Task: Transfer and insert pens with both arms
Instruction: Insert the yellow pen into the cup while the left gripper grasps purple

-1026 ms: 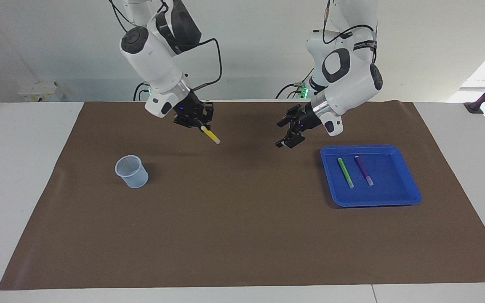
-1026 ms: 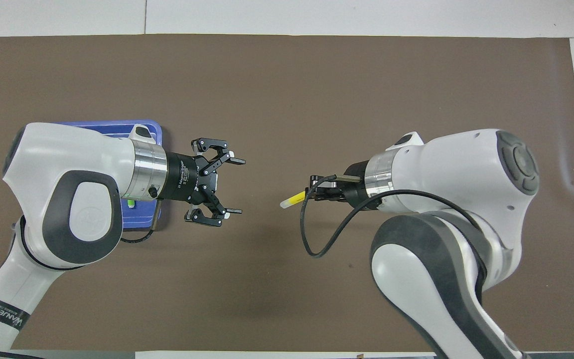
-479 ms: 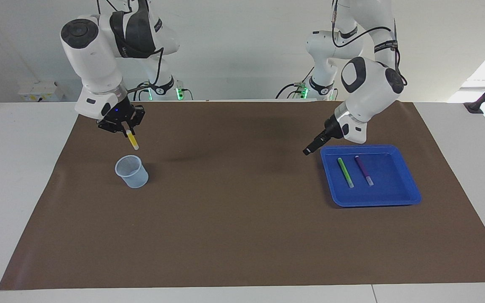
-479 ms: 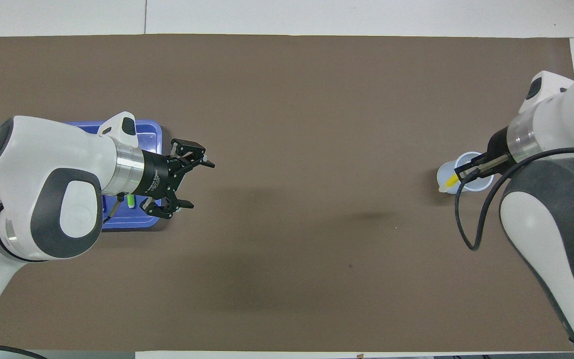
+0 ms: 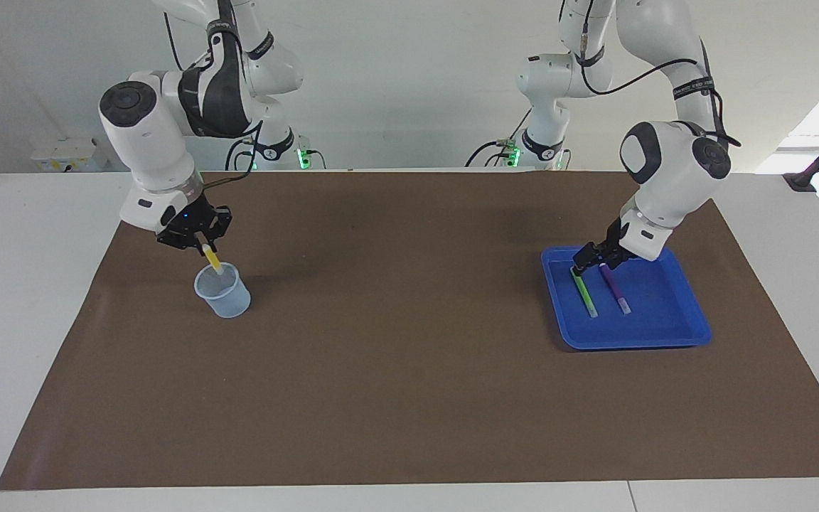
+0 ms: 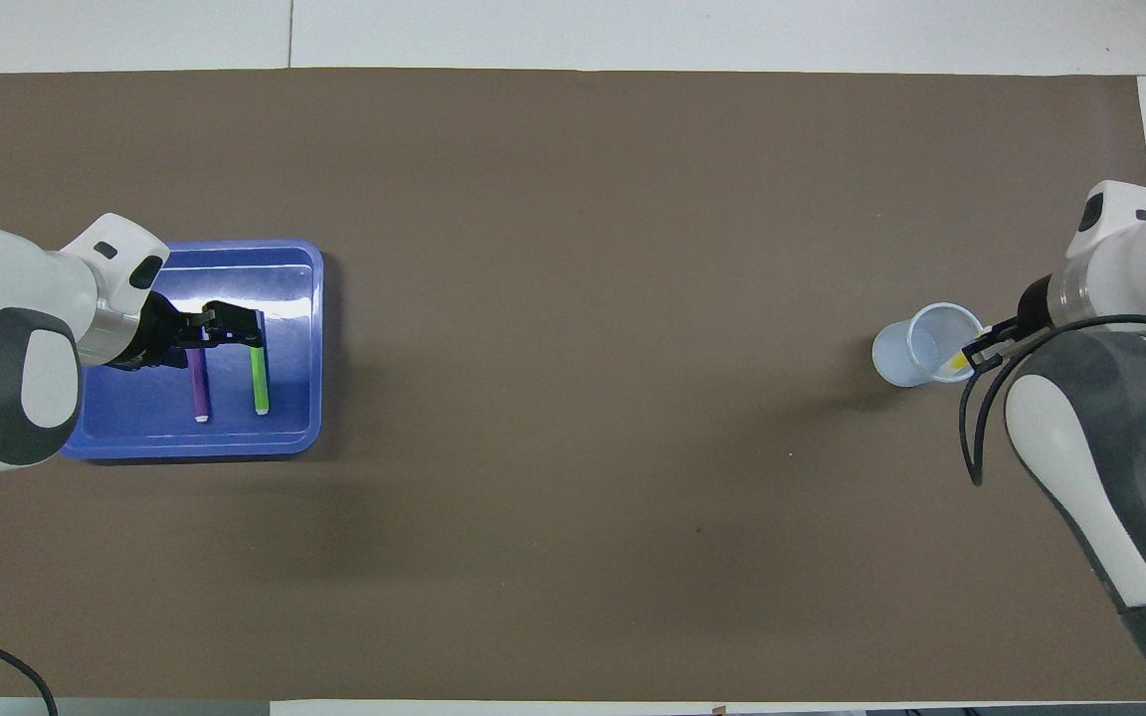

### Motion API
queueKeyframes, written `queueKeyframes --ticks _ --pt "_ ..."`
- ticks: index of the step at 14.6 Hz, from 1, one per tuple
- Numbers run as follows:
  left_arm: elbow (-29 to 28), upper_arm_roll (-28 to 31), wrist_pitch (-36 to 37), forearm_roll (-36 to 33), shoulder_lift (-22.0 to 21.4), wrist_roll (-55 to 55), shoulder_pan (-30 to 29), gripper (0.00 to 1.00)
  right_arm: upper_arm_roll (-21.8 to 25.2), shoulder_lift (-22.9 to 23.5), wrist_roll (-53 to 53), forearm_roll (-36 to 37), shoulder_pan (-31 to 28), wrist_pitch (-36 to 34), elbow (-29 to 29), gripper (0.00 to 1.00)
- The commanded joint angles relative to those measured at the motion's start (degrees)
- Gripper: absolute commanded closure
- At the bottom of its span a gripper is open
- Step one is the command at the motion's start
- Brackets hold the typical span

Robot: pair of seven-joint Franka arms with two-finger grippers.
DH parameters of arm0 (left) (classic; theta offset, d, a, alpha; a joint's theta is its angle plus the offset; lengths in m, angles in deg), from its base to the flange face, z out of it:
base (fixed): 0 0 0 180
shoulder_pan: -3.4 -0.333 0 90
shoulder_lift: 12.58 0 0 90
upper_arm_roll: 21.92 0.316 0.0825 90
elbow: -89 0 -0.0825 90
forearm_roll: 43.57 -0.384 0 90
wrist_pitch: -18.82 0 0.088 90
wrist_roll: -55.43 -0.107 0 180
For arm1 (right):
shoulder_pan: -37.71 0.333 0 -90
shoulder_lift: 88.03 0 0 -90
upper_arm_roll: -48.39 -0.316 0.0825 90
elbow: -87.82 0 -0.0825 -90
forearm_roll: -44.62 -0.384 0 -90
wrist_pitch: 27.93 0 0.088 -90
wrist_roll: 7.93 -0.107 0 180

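Note:
My right gripper [image 5: 200,240] is shut on the yellow pen [image 5: 212,260], which hangs tilted with its lower tip inside the mouth of the pale translucent cup [image 5: 225,293]. From overhead, the yellow pen [image 6: 956,366] shows at the cup's [image 6: 916,346] rim, under the right gripper [image 6: 983,350]. The green pen [image 5: 584,293] and the purple pen [image 5: 615,290] lie side by side in the blue tray [image 5: 630,340]. My left gripper [image 5: 589,262] is open and low over the ends of these two pens farthest from the robots. Whether it touches either pen I cannot tell.
A brown mat [image 5: 409,370] covers the table between the cup and the tray. The tray [image 6: 235,446] sits toward the left arm's end, with the green pen [image 6: 260,383] and purple pen [image 6: 200,390] in it. The cup stands toward the right arm's end.
My right gripper carried the yellow pen from over the middle of the mat to the cup and lowered its tip in. My left gripper swung from mid-table down over the tray's pens.

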Motion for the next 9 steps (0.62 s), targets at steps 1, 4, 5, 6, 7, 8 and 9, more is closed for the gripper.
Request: queueKeyframes --ticks 1,4,5,6,7,8,9 --pt "0.98 -0.44 -4.65 -5.62 3.49 -5.60 -2.01 0.00 -0.71 -1.31 1.19 0.65 -2.18 3.01 3.52 1.00" --pt "0.98 -0.44 -7.91 -8.35 5.86 -8.41 -3.07 0.04 -0.80 -1.49 1.10 0.38 -2.28 3.80 4.06 1.00" --pt "0.98 -0.44 -9.05 -9.06 6.91 -9.47 -3.16 0.06 -0.80 -1.40 1.10 0.38 -2.01 4.94 4.06 1.00" --pt "0.80 -0.44 -10.28 -9.50 7.62 -10.09 -3.94 0.09 -0.80 -1.31 1.01 0.30 -2.01 5.65 4.06 1.00" --pt "0.80 -0.44 -11.42 -9.50 8.58 -10.36 -4.64 0.12 -0.80 -1.22 0.66 0.21 -1.58 6.17 4.06 1.00" --pt "0.71 -0.44 -11.87 -9.50 9.03 -10.45 -4.65 0.15 -0.80 -1.22 0.83 -0.23 -1.49 6.70 4.06 1.00" --pt "0.71 -0.44 -12.40 -9.50 9.64 -10.45 -4.65 0.17 -0.80 -1.22 1.18 -1.28 -1.75 6.79 4.23 1.00"
